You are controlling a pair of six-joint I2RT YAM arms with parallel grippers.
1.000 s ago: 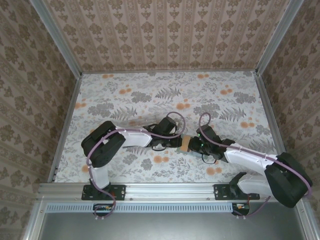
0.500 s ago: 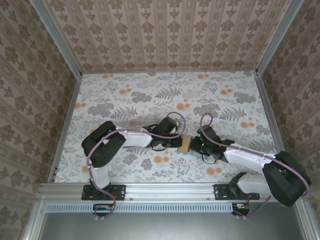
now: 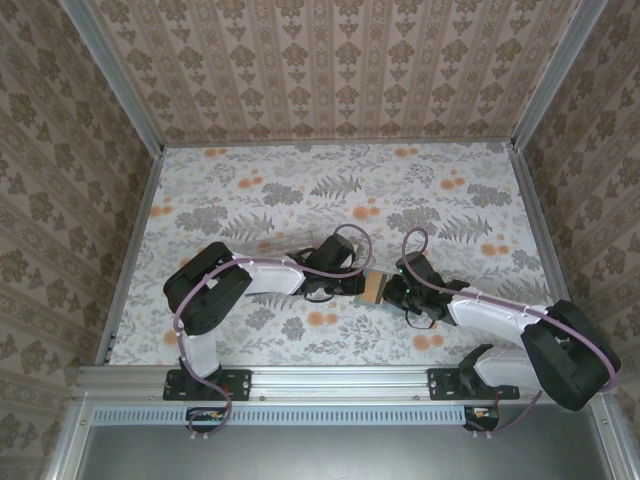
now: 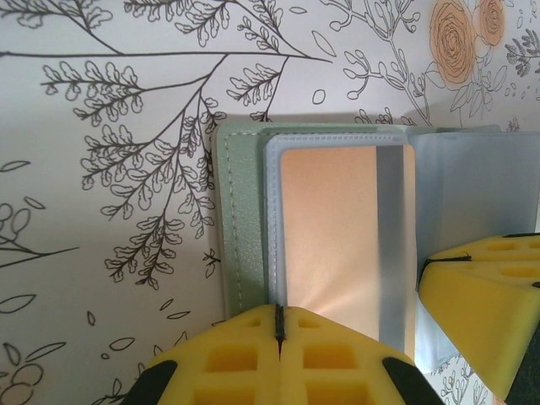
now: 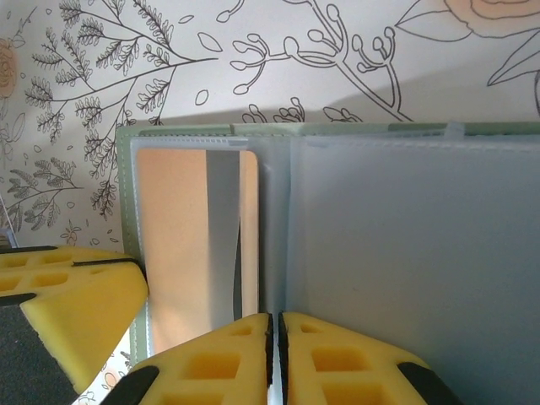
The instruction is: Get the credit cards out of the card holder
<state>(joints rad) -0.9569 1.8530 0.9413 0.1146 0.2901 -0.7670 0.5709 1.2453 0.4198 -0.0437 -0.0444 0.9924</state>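
**Left jaws.** Pressed together. In the left wrist view the two yellow pads meet along a thin seam with no gap between them. The tips sit over the near edge of the card holder. The holder lies open and flat on the flowered tabletop. Whether any part of the holder is nipped in the seam cannot be told.

**Card holder.** Directly ahead of the left jaws. Its grey-green outer cover shows to the left of the seam line, and its blue-grey pockets extend to the right. The tan-orange card sits in the pocket straight ahead of the left jaws, just right of their seam. Its near end passes under the pads. Its dark stripe runs along the long side nearer the right jaws.

**Right jaws.** Closed to a hairline gap, as seen between the yellow pads in the right wrist view. A narrow blue-grey pocket leaf runs from ahead of the jaws down to that gap. Whether it is pinched cannot be told. The tan-orange card lies ahead and to the left of these jaws. A wide blue-grey pocket panel lies ahead and to the right.

**Overall position.** In the top external view the left arm and the right arm reach toward each other. The card holder lies between the two sets of jaws, touching both.
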